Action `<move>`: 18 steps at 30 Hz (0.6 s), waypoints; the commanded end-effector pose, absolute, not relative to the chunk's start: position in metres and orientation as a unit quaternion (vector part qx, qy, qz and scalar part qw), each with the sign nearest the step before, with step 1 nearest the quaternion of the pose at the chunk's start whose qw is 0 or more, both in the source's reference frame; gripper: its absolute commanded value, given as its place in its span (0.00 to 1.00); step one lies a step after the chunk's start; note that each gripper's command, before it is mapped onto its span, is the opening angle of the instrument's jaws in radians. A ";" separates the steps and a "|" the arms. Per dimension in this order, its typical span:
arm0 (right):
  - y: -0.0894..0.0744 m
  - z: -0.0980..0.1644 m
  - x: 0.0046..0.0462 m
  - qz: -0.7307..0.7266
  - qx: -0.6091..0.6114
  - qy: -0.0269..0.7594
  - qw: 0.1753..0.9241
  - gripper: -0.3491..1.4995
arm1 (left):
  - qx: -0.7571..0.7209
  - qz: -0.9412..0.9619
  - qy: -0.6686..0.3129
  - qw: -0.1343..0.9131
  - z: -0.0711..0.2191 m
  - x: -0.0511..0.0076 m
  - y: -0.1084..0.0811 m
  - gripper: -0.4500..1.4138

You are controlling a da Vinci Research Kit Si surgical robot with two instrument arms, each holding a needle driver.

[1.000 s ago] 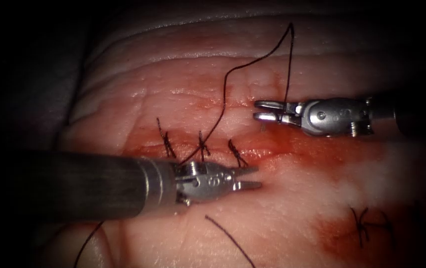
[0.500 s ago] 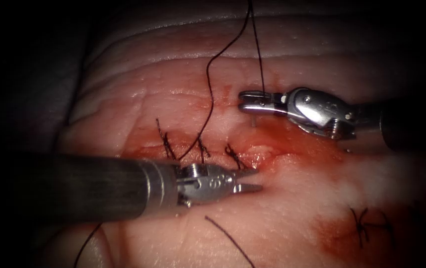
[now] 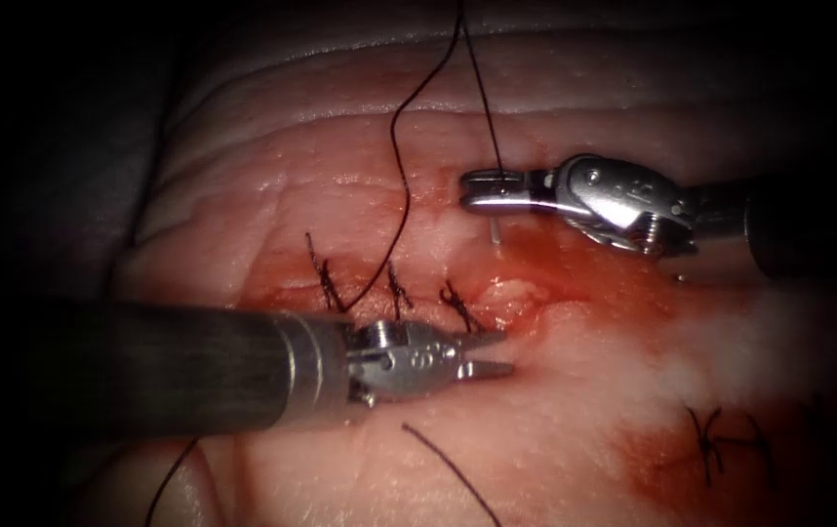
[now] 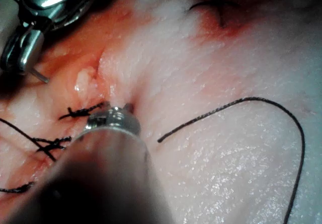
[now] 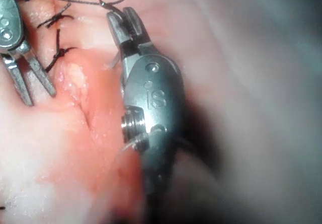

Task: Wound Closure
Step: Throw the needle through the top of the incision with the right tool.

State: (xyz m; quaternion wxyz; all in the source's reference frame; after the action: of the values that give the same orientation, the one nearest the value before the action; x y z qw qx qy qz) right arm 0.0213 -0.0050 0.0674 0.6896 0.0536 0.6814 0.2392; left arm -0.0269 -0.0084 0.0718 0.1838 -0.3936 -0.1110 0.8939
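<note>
The cut (image 3: 526,298) runs across the tissue (image 3: 555,410), with three dark stitches (image 3: 397,290) closing its left part and its right part gaping. My right tool (image 3: 467,190) (image 5: 123,15) hovers beyond the gaping part, shut on the needle (image 3: 495,231) near its thread end. A short silvery piece sticks out beneath the jaws; I cannot tell whether it touches the tissue. The thread (image 3: 401,166) rises from those jaws out of the picture, then drops back between the left and middle stitches. My left tool (image 3: 497,353) (image 5: 39,98) lies just on the near side of the cut, open and holding nothing.
A loose length of thread (image 3: 443,464) (image 4: 226,108) lies on the tissue near the left tool's shaft (image 3: 165,366). A separate stitch (image 3: 709,441) sits at the lower right in a patch of red fluid (image 3: 584,268) that also stains the cut.
My right tool has moved left and rolled at its wrist, carrying the needle along. The thread loop above it has swung left and risen. The left tool has stayed put.
</note>
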 end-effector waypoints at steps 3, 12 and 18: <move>-0.005 0.068 0.0220 0.248 0.070 0.679 0.688 0.00 | -0.394 0.894 -0.111 0.183 0.072 -0.0273 -0.009 0.29; -0.006 0.069 0.0226 0.353 0.221 0.660 0.625 0.00 | -0.394 0.894 -0.111 0.183 0.072 -0.0273 -0.009 0.29; -0.008 0.070 0.0237 0.418 0.329 0.598 0.600 0.00 | -0.395 0.893 -0.112 0.183 0.072 -0.0272 -0.008 0.29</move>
State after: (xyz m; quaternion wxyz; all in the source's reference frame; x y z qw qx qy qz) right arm 0.0228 -0.0078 0.0693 0.5977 0.3383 0.5895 0.4253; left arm -0.0266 -0.0083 0.0717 0.1830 -0.3946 -0.1119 0.8934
